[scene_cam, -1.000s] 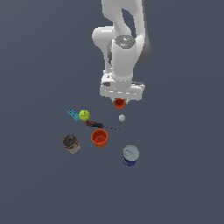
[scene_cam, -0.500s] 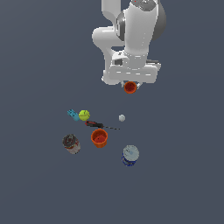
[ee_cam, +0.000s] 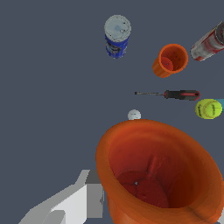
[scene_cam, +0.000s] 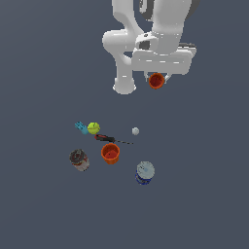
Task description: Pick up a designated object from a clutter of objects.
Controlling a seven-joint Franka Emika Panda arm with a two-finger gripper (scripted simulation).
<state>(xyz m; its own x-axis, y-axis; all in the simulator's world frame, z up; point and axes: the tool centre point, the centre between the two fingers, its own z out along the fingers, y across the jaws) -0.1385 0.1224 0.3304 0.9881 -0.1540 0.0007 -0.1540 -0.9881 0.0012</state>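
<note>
One small cup [scene_cam: 156, 80] hangs high above the surface [scene_cam: 44, 209], clamped in the tool [scene_cam: 157, 78], whose fingers [ee_cam: 70, 203] press its wall. Well below it, around the larger cup [scene_cam: 110, 153]: a white lump [scene_cam: 135, 131], a screwdriver [scene_cam: 108, 139] just beside, a ball [scene_cam: 93, 128], a teal piece [scene_cam: 80, 127], a dark can [scene_cam: 79, 159], a blue can [scene_cam: 144, 173].

Small orange-red cup [ee_cam: 159, 173] fills the foreground, mouth toward camera, a grey gripper finger [ee_cam: 72, 203] against its side. Beyond it: white lump [ee_cam: 134, 115], red-black screwdriver [ee_cam: 170, 94], yellow-green ball [ee_cam: 208, 108], larger orange cup [ee_cam: 170, 60], blue can [ee_cam: 117, 36], second can [ee_cam: 211, 41] partly cut off.
</note>
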